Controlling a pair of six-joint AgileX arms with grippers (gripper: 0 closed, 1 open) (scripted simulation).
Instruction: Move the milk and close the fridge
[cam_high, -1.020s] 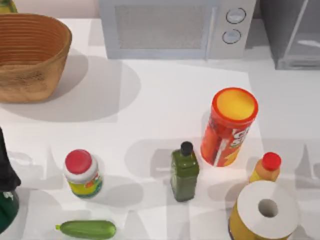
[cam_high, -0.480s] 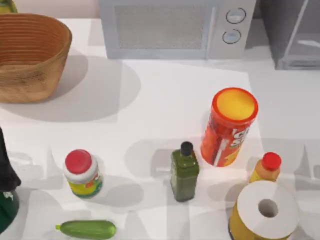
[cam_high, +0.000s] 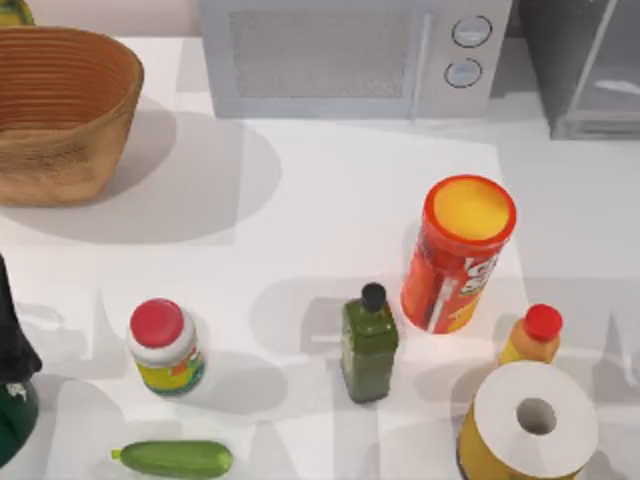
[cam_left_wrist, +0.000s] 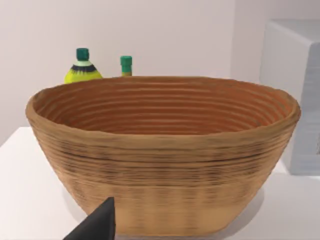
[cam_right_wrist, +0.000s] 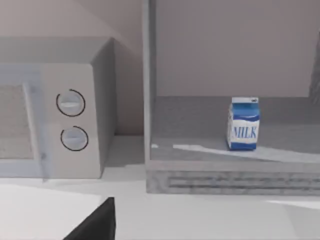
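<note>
1. Nothing of the task looks done yet. The milk (cam_right_wrist: 244, 124) stands inside the fridge (cam_right_wrist: 220, 165), on its grey floor, and the fridge is open toward the right wrist camera.

2. In the top view the fridge (cam_high: 585, 65) sits at the counter's (cam_high: 330, 200) 1 o'clock corner, just right of the microwave (cam_high: 350, 55); its glass door panel is partly in sight there.

3. Left to do, as I judge it: reach in, grip the milk, move it out, then swing the door shut.

4. The milk stands upright, long axis vertical, blue gabled top up. Its lettered face points out of the fridge toward the right wrist camera. It is on the side of the fridge floor away from the microwave, well apart from the near wall.

5. Right end effector (cam_right_wrist: 95, 225): a dark fingertip shows low in its wrist view, over the counter in front of the microwave, well short of the fridge. I cannot tell how wide it is open; nothing is visibly held.

6. Left end effector (cam_left_wrist: 95, 225): one dark fingertip shows before the basket (cam_left_wrist: 165, 150), at the counter's 10 o'clock. Its opening cannot be told either; it looks idle.
</note>
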